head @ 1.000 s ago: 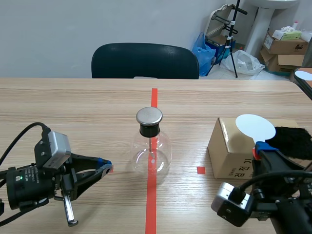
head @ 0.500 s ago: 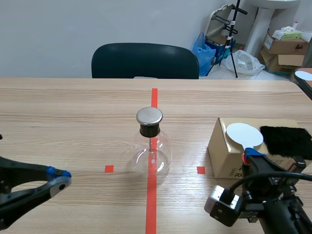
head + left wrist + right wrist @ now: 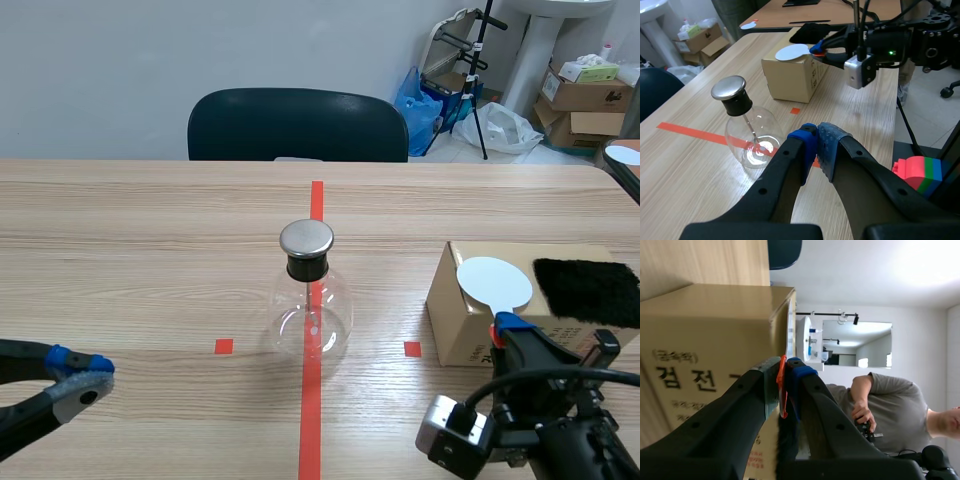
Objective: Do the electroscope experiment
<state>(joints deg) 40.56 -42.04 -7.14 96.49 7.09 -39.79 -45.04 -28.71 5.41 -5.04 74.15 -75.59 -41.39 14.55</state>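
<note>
Now you see the glass flask (image 3: 311,315) standing at the centre of the frame, on the red tape line. At lower left your left gripper (image 3: 78,372) is clenched on nothing. At lower right your right gripper (image 3: 506,326) pinches the handle of the white disc (image 3: 494,281), held against the cardboard box (image 3: 452,315), where a black cloth (image 3: 587,290) lies.
</note>
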